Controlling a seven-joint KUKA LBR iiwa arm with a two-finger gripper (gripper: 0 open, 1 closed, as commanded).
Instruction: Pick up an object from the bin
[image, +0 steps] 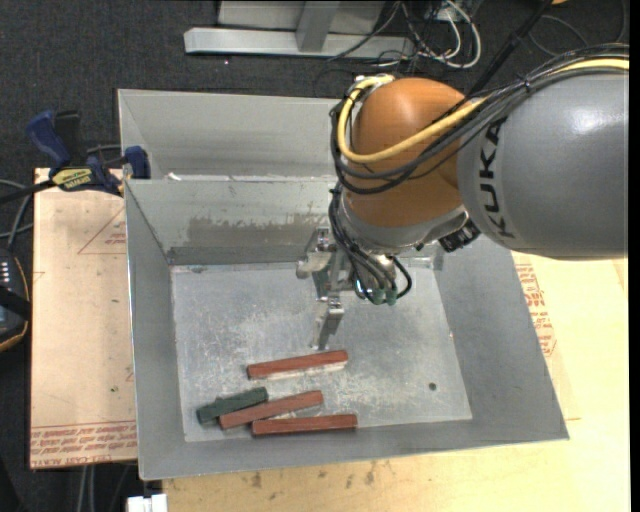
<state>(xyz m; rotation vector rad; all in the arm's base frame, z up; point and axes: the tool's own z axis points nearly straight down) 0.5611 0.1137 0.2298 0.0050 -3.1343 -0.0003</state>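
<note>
My gripper (328, 335) hangs low over the middle of the bin floor, under the arm's orange cover. Its tip is just above the right end of a red-brown flat stick (297, 365) that lies nearly level. Closer to the front wall lies a second red-brown stick (272, 409), tilted slightly. A third red-brown stick (304, 424) lies just in front of that one. A dark green stick (232, 407) rests at the left end of the second stick, touching it. Nothing is seen held in the gripper.
All the sticks lie close together in the front middle of the bin. The arm and its orange cover with cables hang over the bin's back right part. The bin's sloped walls rise on all sides.
</note>
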